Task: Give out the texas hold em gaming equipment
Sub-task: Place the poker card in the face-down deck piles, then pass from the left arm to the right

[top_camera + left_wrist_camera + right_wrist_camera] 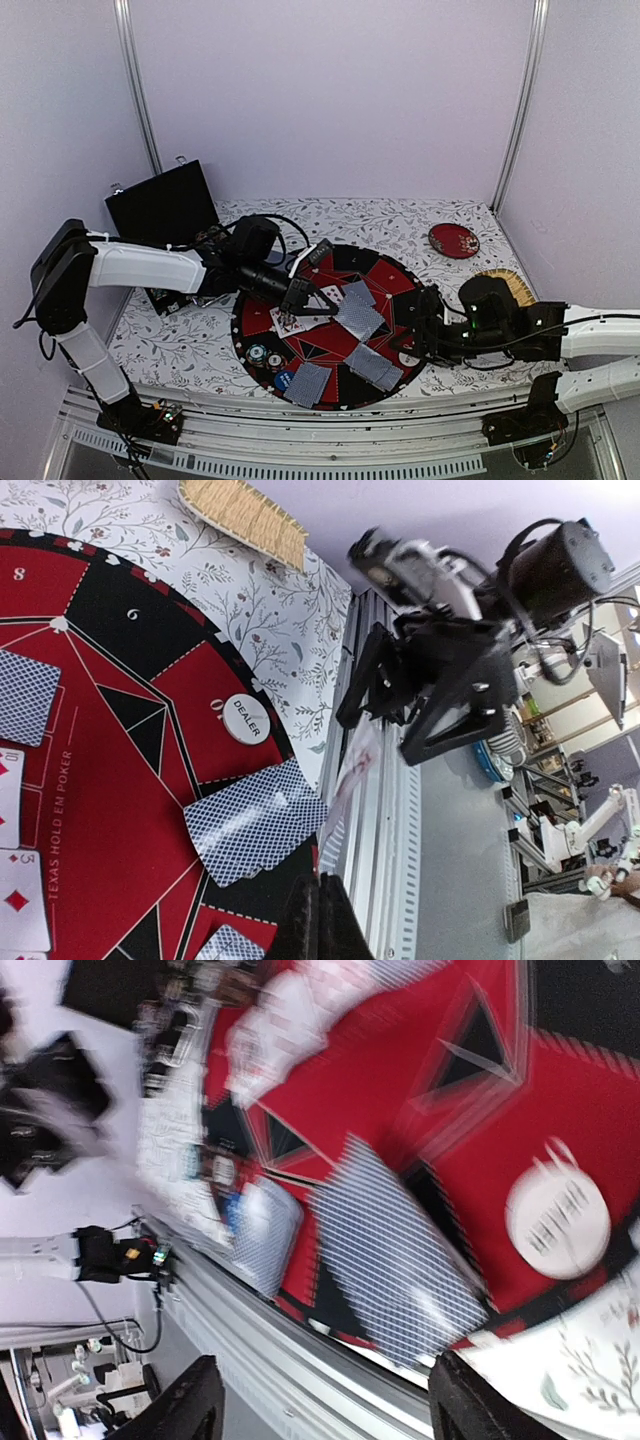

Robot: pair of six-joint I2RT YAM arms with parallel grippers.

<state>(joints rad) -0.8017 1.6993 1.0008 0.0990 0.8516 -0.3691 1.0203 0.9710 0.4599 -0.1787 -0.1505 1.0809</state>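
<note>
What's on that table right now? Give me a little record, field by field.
Surface: round red-and-black poker mat
Face-down cards: several, grey-blue backs, on the mat
Dealer button: white, near the mat's right edge
Chips: small cluster, mat's near-left part
Left gripper: shut
Right gripper: open, nothing between its fingers

Floral-clothed table point(300, 212) under round poker mat point(392, 280), red plate point(454, 240)

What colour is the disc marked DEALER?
White, with dark lettering; the disc shows best in the left wrist view.
</note>
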